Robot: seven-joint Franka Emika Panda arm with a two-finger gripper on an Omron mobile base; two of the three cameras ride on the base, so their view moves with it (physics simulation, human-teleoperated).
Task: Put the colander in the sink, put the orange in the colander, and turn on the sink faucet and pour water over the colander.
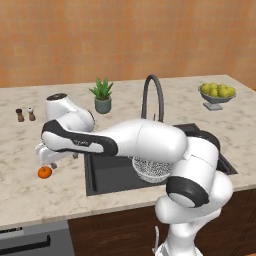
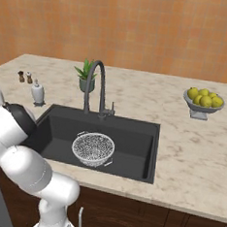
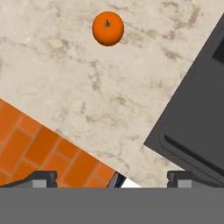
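Orange and round, the small orange fruit (image 1: 45, 172) sits on the beige marbled stone counter (image 1: 30, 195), left of the sink. Just above it hangs the white arm's two-finger gripper (image 1: 48, 161), fingers spread wide, holding nothing. To the right, the dark grey rectangular sink (image 2: 133, 136) holds the silver-white mesh colander (image 2: 93, 149), upright, with the dark grey gooseneck faucet (image 2: 96, 87) arching behind it.
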